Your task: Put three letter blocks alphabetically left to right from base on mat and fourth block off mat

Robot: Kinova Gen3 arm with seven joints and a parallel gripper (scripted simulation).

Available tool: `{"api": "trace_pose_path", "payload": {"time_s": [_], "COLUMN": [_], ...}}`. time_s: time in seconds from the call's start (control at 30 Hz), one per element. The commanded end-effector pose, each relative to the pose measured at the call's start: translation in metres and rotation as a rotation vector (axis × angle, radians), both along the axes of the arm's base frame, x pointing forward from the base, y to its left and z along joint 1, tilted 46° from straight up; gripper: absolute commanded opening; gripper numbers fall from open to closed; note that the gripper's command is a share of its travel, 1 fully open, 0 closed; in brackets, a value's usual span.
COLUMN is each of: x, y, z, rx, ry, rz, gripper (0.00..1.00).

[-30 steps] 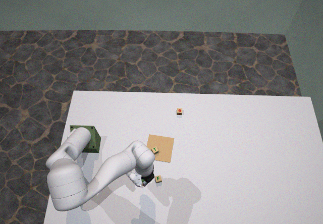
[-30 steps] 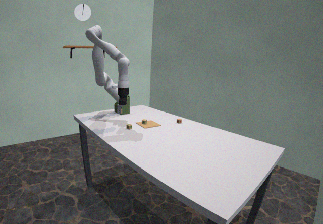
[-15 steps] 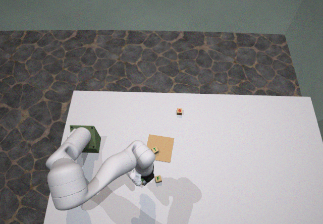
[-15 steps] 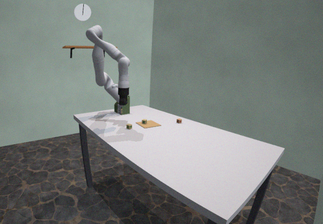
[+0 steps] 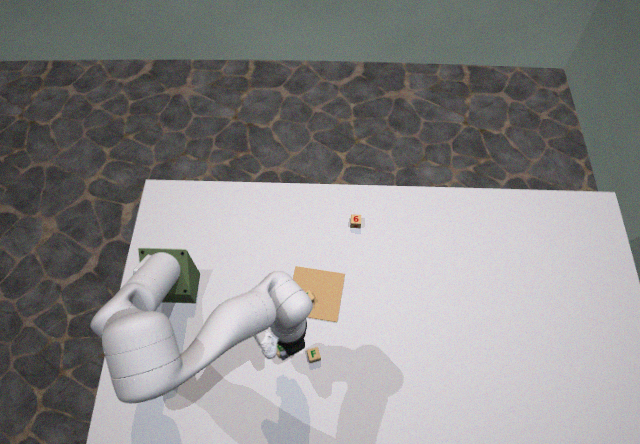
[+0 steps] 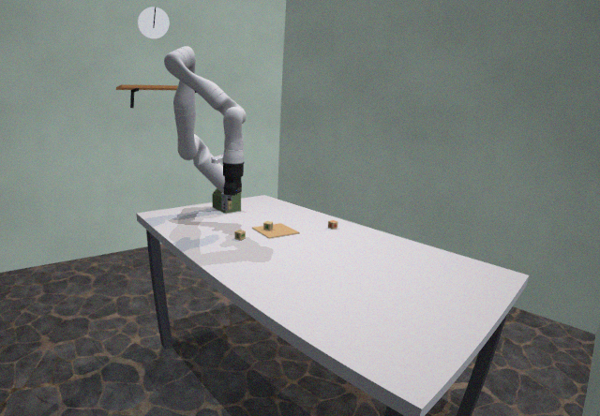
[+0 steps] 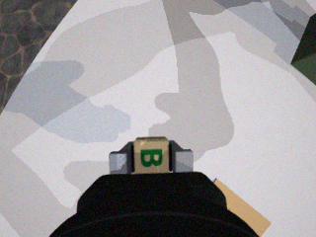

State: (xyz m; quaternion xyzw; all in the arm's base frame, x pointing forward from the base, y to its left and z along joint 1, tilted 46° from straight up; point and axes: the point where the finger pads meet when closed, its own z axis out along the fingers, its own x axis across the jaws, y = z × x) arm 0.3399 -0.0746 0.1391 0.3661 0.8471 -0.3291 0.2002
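One lettered block sits on the mat; tool holds B aloft, F beside it awaits, 6 lies well off

In the top view the arm covers nearly all of the block on the mat, so its letter cannot be read, and only a sliver of the B block shows beneath the wrist. In the exterior view the blocks' markings are too small to read. In the wrist view the claw's dark body hides most of the mat and the lower worktop.
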Motion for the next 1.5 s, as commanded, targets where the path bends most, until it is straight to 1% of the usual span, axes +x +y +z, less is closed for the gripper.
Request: {"api": "trace_pose_path", "payload": {"time_s": [0.0, 0.13, 0.3, 0.37, 0.4, 0.6, 0.87, 0.93, 1.37, 1.43, 1.47], "x": [0.000, -0.003, -0.006, -0.006, -0.006, -0.008, -0.005, -0.005, 0.010, 0.014, 0.014], "y": [0.005, 0.014, 0.027, 0.027, 0.029, 0.048, 0.076, 0.076, 0.121, 0.127, 0.127], "z": [-0.005, -0.014, -0.026, -0.026, -0.029, -0.048, -0.075, -0.075, -0.117, -0.123, -0.123], "rx": [-0.004, 0.006, 0.017, 0.017, 0.019, 0.032, 0.053, 0.053, 0.110, 0.122, 0.122], "ry": [-0.027, -0.101, -0.213, -0.213, -0.238, -0.402, -0.651, -0.651, -1.065, -1.122, -1.122], "rz": [-0.032, -0.123, -0.255, -0.255, -0.283, -0.463, -0.713, -0.713, -1.088, -1.138, -1.138], "gripper": [0.57, 0.57, 0.57, 0.57, 0.57, 0.57, 0.57, 0.57, 0.57, 0.57, 0.57]}}
